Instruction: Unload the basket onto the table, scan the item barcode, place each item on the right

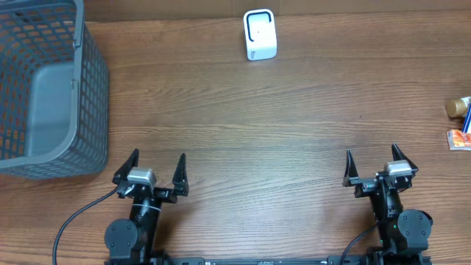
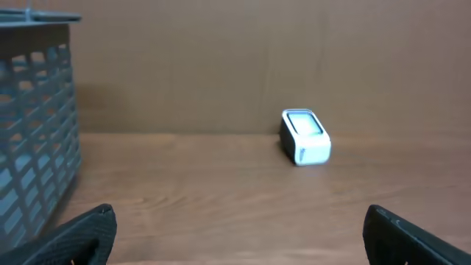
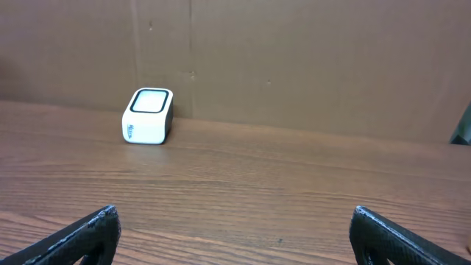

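Note:
A small white barcode scanner with a dark-framed window stands at the far middle of the wooden table; it also shows as the scanner in the left wrist view and the scanner in the right wrist view. Two small items lie at the table's right edge, partly cut off: a brown-gold bottle and an orange-and-white packet. My left gripper sits open and empty at the near left. My right gripper is open and empty at the near right, well short of both items.
A grey mesh basket stands at the far left, also seen as the basket at the left of the left wrist view. A brown cardboard wall backs the table behind the scanner.

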Available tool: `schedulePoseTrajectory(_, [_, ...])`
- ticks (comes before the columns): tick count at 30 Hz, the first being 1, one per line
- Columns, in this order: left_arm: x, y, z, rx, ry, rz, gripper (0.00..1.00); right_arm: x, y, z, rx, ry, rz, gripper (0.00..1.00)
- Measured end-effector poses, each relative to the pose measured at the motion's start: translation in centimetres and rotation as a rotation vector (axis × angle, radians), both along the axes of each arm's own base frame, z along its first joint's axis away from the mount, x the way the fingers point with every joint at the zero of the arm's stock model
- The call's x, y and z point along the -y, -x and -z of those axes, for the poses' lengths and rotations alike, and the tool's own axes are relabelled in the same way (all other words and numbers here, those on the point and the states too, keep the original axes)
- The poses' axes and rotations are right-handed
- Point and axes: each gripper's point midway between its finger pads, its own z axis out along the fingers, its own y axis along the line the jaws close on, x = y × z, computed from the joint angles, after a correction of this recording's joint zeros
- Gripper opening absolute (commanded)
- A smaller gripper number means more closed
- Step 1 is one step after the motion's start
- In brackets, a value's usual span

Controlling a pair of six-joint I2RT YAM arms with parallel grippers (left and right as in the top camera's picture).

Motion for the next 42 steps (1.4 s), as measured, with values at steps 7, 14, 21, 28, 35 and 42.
schedulePoseTrajectory(7, [-0.4,-0.7,2.0,0.004,0.047,-0.023,1.00,0.0,0.0,0.0,0.000,0.000,-0.001,1.00])
schedulePoseTrajectory(14, [-1.2,-0.8,3.2,-0.033,0.064,-0.066,1.00,0.0,0.0,0.0,0.000,0.000,-0.001,1.00])
schedulePoseTrajectory(21, [-2.0,-0.8,4.8,-0.095,0.060,-0.118,1.00,0.0,0.0,0.0,0.000,0.000,-0.002,1.00])
schedulePoseTrajectory(28, [-2.5,-0.8,4.9,-0.095,0.028,-0.144,1.00,0.0,0.0,0.0,0.000,0.000,-0.001,1.00])
schedulePoseTrajectory(35, [-2.6,-0.8,4.9,-0.093,-0.018,-0.149,1.00,0.0,0.0,0.0,0.000,0.000,-0.001,1.00])
schedulePoseTrajectory(42, [-2.6,-0.8,4.9,-0.093,-0.025,-0.149,1.00,0.0,0.0,0.0,0.000,0.000,-0.001,1.00])
